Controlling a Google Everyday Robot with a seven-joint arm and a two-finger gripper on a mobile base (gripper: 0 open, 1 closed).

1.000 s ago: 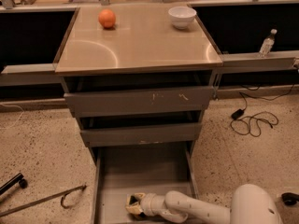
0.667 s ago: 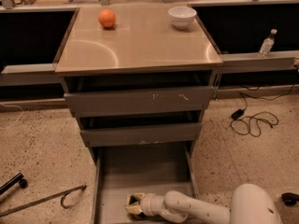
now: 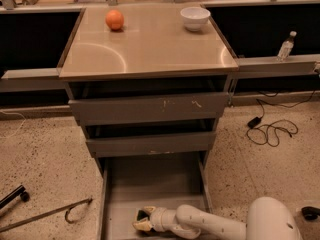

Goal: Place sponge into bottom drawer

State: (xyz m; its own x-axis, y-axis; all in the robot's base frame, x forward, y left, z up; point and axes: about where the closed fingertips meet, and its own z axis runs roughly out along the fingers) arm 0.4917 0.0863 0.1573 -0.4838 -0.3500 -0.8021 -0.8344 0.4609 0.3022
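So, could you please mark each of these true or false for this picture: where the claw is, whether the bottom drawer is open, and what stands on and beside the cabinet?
1. The bottom drawer is pulled open. True.
2. The claw hangs above the cabinet top. False: it is low down inside the bottom drawer, near its front.
3. The orange ball and the white bowl both sit on the cabinet top, apart from each other. True.
4. The white bowl is to the left of the orange ball in the picture. False: it is to the right.
5. A clear bottle stands on the ledge to the right of the cabinet. True.
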